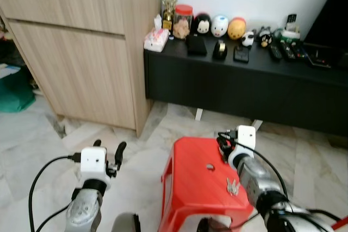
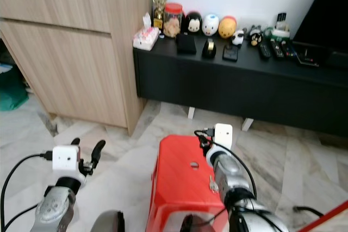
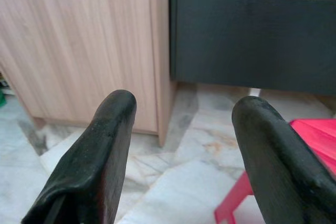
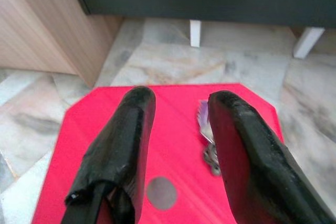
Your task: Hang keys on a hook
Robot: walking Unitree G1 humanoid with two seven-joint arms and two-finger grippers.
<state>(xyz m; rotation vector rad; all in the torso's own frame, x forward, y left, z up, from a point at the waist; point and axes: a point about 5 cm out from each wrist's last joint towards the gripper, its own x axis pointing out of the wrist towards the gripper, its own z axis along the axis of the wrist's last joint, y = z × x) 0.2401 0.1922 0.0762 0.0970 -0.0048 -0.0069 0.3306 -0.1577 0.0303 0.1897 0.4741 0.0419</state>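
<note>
A bunch of silver keys (image 1: 232, 186) lies on the top of a red plastic stool (image 1: 190, 188), to the right of the stool's centre hole (image 1: 209, 165). My right gripper (image 1: 223, 144) hovers open over the stool, nothing between its fingers. In the right wrist view the keys (image 4: 206, 129) lie on the red top, partly hidden behind one black finger (image 4: 247, 150). My left gripper (image 1: 109, 149) is held open over the marble floor to the left of the stool, facing the cabinets, and it is empty (image 3: 184, 103).
A tall wooden cabinet (image 1: 81, 52) stands ahead on the left. A low black cabinet (image 1: 244, 88) runs along the wall ahead, carrying a tissue box (image 1: 156, 40), a jar (image 1: 183, 21), toy figures and remotes. A green object (image 1: 13, 91) sits far left.
</note>
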